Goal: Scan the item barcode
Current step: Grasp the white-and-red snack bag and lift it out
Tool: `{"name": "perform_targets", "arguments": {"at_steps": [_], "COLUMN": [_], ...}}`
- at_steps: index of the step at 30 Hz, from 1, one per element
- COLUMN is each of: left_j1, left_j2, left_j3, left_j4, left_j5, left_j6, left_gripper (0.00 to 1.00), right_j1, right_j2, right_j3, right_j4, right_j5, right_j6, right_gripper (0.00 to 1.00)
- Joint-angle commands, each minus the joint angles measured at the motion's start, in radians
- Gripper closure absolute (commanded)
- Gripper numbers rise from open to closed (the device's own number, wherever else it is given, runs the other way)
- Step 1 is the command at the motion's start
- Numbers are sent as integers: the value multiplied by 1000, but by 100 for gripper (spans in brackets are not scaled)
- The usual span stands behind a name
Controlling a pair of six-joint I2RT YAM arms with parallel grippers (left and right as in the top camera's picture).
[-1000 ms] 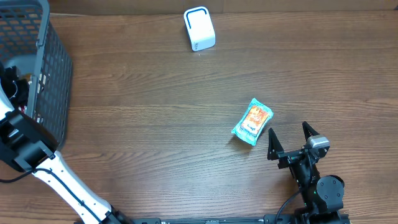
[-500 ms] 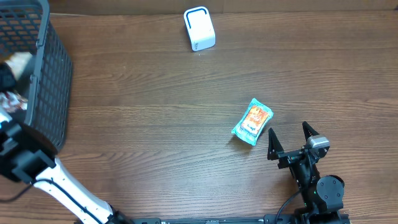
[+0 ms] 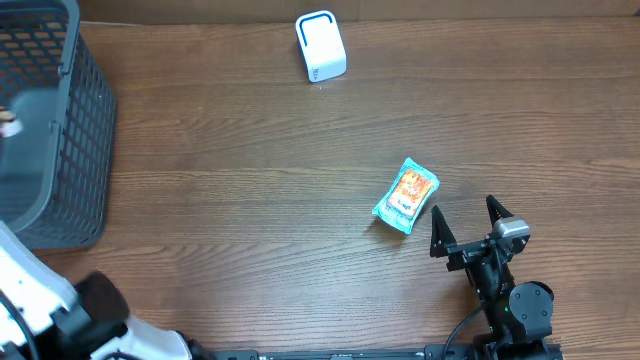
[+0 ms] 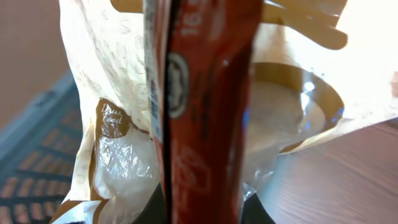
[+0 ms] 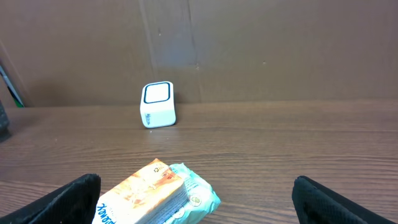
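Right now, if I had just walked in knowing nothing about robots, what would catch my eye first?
A red and cream pouch fills the left wrist camera, held up close near the grey mesh basket at the table's left end. Right of centre, a teal and orange packet lies just in front of the wide-open right pincer. A small white box, likely the scanner, stands at the far edge.

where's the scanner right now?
Overhead view: the white scanner box stands at the far edge of the table, about centre, well beyond the snack packet and the open right gripper, with the basket off to its left.
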Motion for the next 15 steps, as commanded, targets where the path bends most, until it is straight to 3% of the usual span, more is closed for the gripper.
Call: {"name": "perform_targets", "arguments": {"at_steps": [1,7,15], "left_j1": [-124,-386,-578], "left_j2": [-88,-116,-37], "left_j3": [10,9,7], "left_j4": [-45,-162,-343], "left_j5": [24,-26,-87], "left_j6": [-71,-112,-263], "left_gripper": [96,96,96], "right_j1": [-3,-3,-3], "right_j2": [-3,-3,-3], "right_j3": [-11,-11,-11], "right_j4": [7,7,7], "right_j5": [6,6,6], "right_j6": [-3,-3,-3], "right_gripper": [0,0,0]}}
